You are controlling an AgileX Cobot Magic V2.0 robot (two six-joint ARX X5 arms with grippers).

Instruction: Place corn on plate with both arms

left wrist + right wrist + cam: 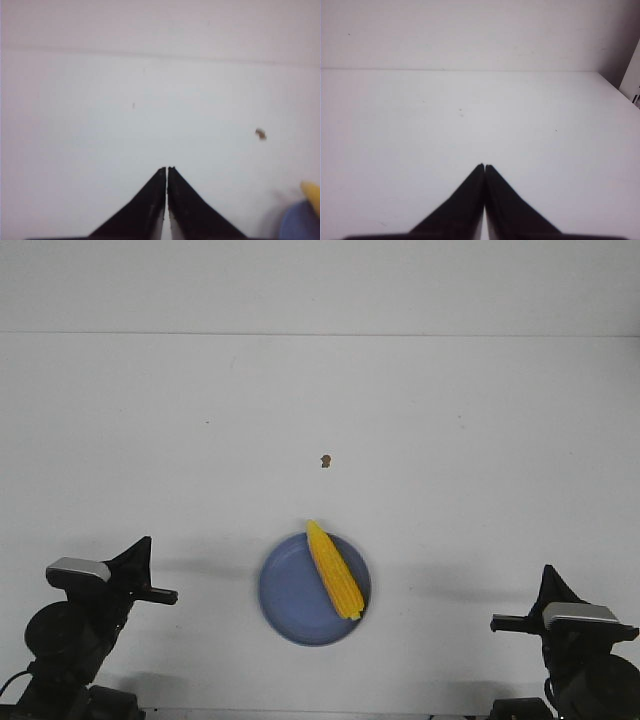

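White table (150,440): blue plate (290,610) near front edge, tiny brown speck (325,461) beyond it.

Corn (334,569) on plate (290,598)

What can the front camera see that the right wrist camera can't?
Only the front view shows the corn lying on the blue plate, a tiny brown speck farther out, and the left pincer. Only the right wrist view shows the right pincer up close, its tips pressed shut on nothing. Both show the white table and the right pincer itself.
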